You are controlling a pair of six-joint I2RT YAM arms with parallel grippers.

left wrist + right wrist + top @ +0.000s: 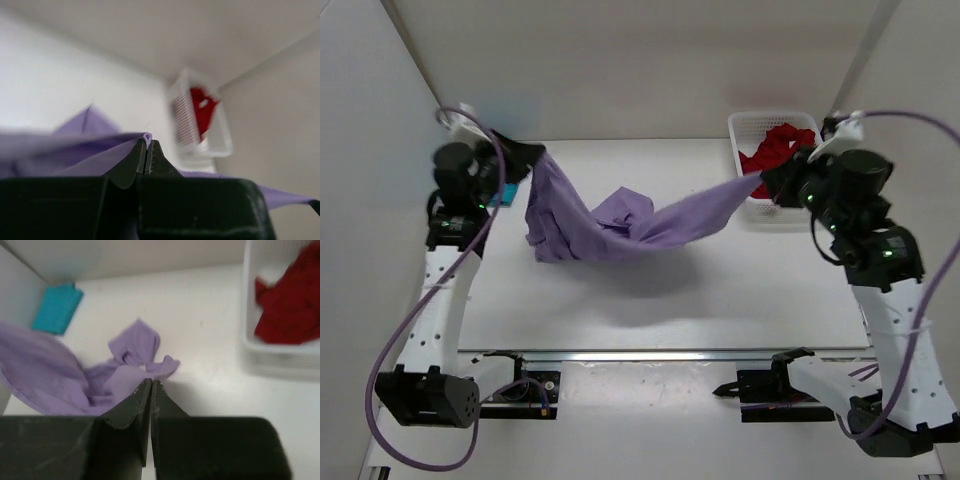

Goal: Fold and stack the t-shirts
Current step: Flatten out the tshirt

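Observation:
The lavender t-shirt (620,225) hangs stretched between both arms above the table, sagging in the middle with a bunched fold. My left gripper (532,160) is shut on one end of it at the back left; the cloth edge shows pinched at its tips (147,142). My right gripper (767,181) is shut on the other end at the back right, and purple cloth (127,372) runs from its tips (151,383). The red t-shirt (776,149) lies crumpled in the basket. The teal t-shirt (56,307) lies folded at the back left, mostly hidden behind the left arm in the top view.
A white mesh basket (744,122) stands at the back right corner, right beside my right gripper. White walls close in the table on the left, back and right. The arm bases and a metal rail (640,354) run along the near edge.

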